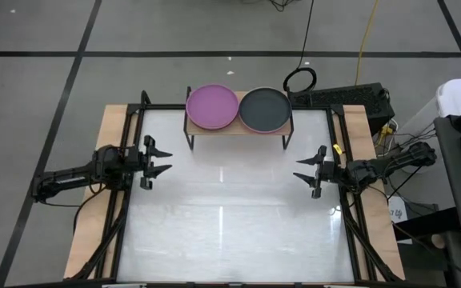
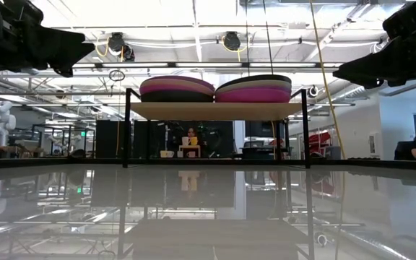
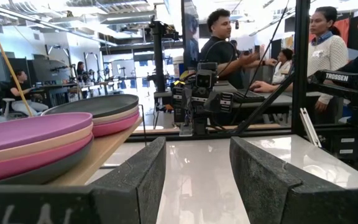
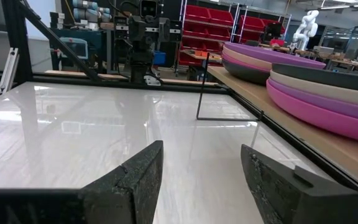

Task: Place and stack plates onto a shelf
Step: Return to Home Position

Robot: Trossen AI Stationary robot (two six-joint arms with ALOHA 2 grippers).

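Plates: eight in all, every one on the shelf [image 1: 234, 131], in two stacks side by side.
Purple-topped stack [image 1: 212, 106]: four plates on the shelf's left half. From the top: purple, peach, magenta pink, black.
Black-topped stack [image 1: 264, 110]: four plates on the right half. From the top: black, beige, purple, magenta pink.
Stack relation: the two rims sit just beside each other at the middle of the board, and both stacks lie level.
Shelf: one, at the far middle edge of the surface [image 1: 230, 208], standing on thin black legs.
Left arm: stretched high from the left side of the surface, pointing inward.
Left gripper [image 1: 165, 160]: held above the surface, apart from the shelf, fingers partly open with nothing between them.
Right arm: stretched in from the right side, facing the left arm.
Right gripper [image 1: 302, 169]: raised off the surface, fingers parted partway and holding nothing.
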